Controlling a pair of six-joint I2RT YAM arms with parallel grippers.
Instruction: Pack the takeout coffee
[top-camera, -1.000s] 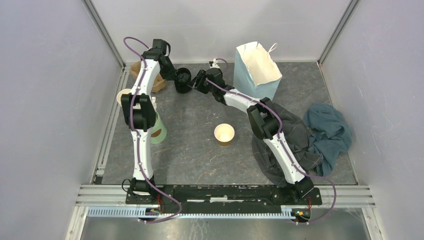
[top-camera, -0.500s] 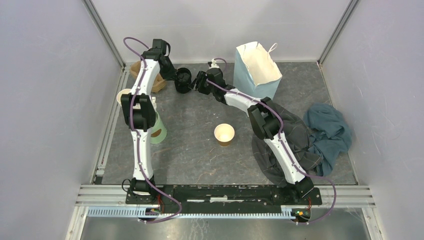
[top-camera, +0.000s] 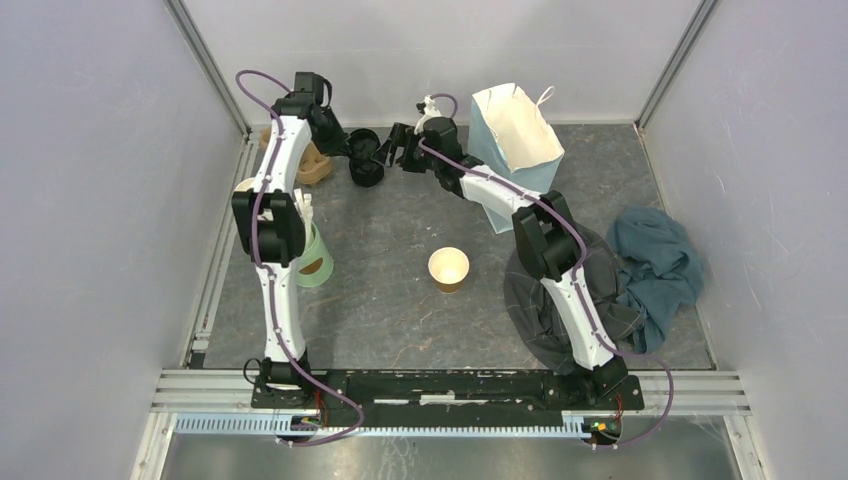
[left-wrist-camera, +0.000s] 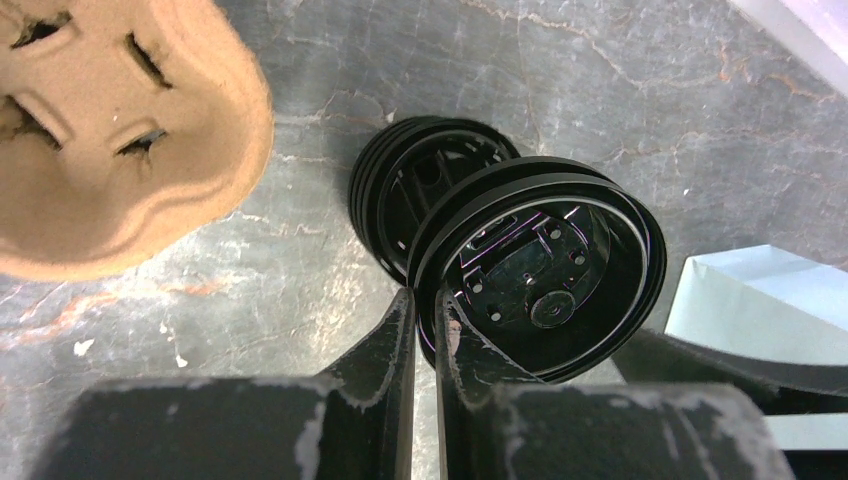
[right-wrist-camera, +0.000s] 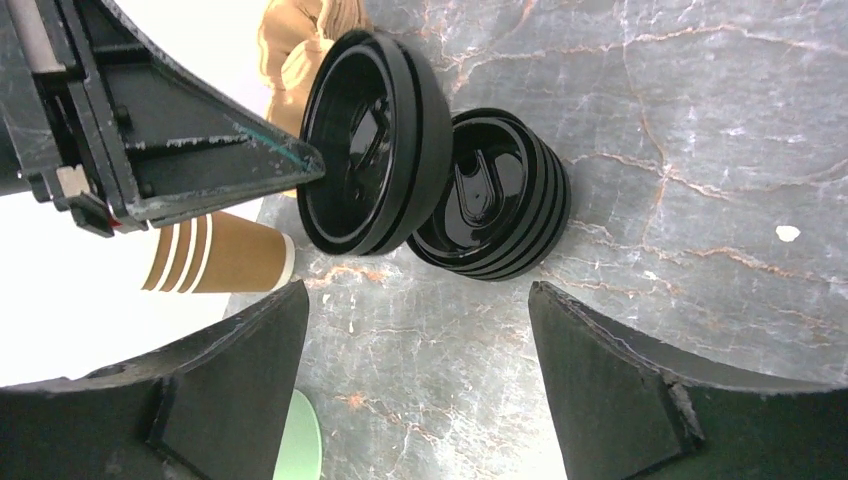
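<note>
Worktop: grey, marbled, scuffed.
Dark cloth: bunched near the right side, under the right arm. Teal cloth touching it on the outer side.
Open cup: brown paper, upright, no lid. Mid-worktop between the two arms, apart from everything else.
Green cup: just beside the left arm, partly hidden by it.
Nested cups: brown paper, their white rims showing as bands. Glimpsed from the right wrist past the left pincer's body. No lid seen on them; upright or tipped, cannot tell.
Lid stack: black sip lids nested together, resting on the worktop at the far end, just right of the carrier.
Left pincer: closed tight on the rim of the held lid. Black, underside toward the left wrist camera, tilted on edge just over the stack. One lid or a nested few, cannot tell; touching the stack or not, cannot tell.
Right pincer: spread wide, nothing between. Facing the held lid and stack from the right, near but apart.
Carrier: brown pulp cup tray, far left, no cup in the part shown.
Paper bag: pale blue, mouth open, upright at the far edge, right of the right pincer.
</note>
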